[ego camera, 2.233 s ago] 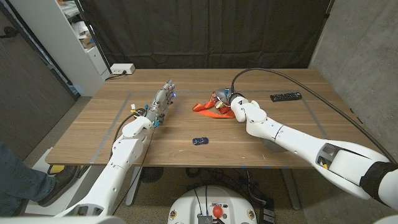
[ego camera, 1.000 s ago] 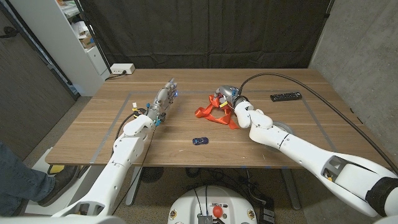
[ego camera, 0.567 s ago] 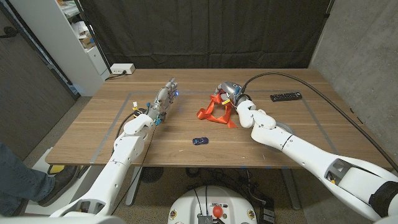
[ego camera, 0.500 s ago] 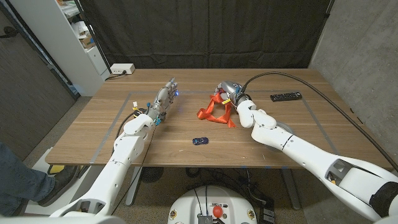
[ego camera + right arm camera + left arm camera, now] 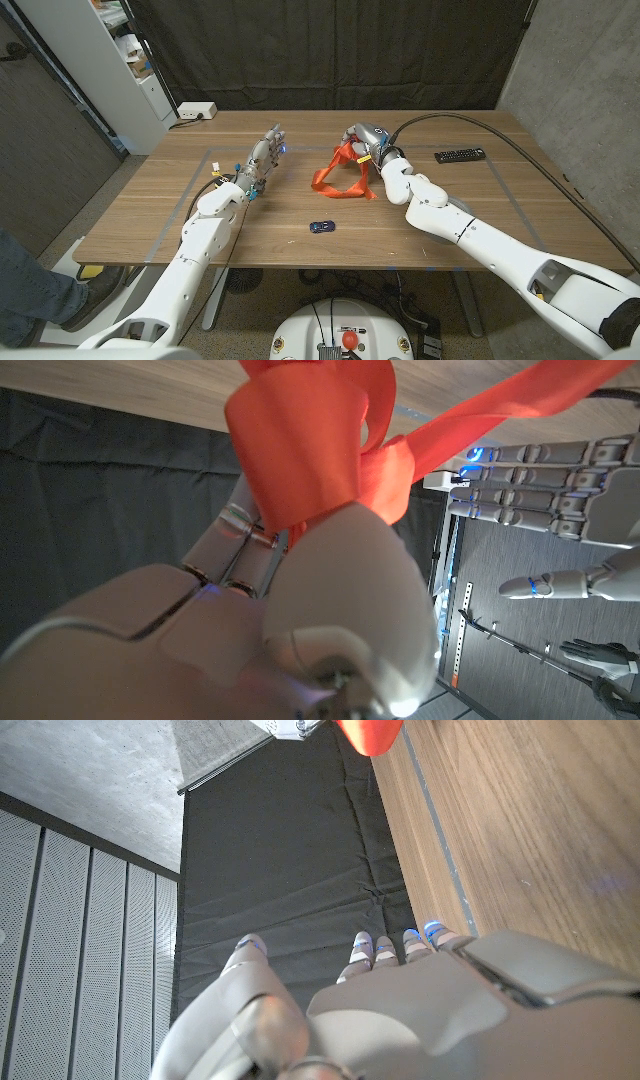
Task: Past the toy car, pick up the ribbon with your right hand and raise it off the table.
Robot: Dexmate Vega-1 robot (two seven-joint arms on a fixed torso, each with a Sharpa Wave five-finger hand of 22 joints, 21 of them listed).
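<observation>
So the orange fabric ribbon is bunched up in our right hand, past the middle of the wooden table; fingers wrapped tight around its top, loops dangling down, and we honestly can't tell if the lowest loop is touching the wood or just clear of it; the right wrist view shows the ribbon wound over the fingers. The small blue toy car sits nearer our edge, well apart from the ribbon, bare wood all around it. Our left hand is off to the side, fingers straight and spread, holding nothing; decent gap between it and the ribbon. A black remote control lies near the right edge; a white power strip sits at the far left corner.
</observation>
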